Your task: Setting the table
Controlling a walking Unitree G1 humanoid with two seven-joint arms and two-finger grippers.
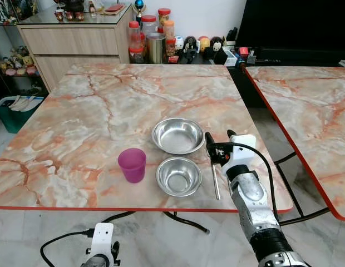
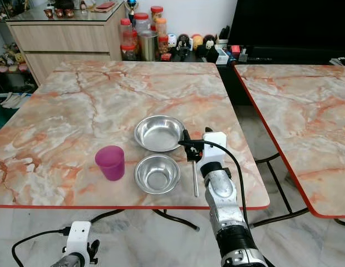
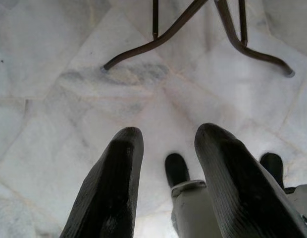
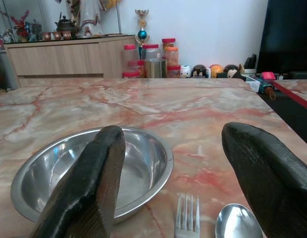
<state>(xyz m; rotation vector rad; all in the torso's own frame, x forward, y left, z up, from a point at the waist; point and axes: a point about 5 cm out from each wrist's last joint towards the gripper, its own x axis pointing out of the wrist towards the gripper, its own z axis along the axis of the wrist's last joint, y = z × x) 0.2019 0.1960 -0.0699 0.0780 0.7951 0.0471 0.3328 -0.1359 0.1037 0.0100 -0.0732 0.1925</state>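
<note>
A marble-patterned table (image 1: 94,111) carries two steel bowls: the larger bowl (image 1: 177,135) sits at twelve o'clock of the smaller bowl (image 1: 178,176), a purple cup (image 1: 132,164) at nine o'clock. At three o'clock lie a fork (image 4: 187,214) and spoon (image 4: 238,222), under the released right end effector (image 1: 218,139). The left end effector (image 3: 168,183) hangs spread above the floor (image 3: 54,99).

Even, bright indoor light fills the head views, and both are sharp with no motion blur. The marble surface (image 1: 106,111) shows a soft sheen, while the two steel bowls (image 1: 178,135) catch pale glints on their rims and cast faint shadows. In the right wrist view the near black fingers (image 4: 89,188) are soft and out of focus. The left wrist view is dimmer, with grey shade on the floor (image 3: 54,99).
</note>
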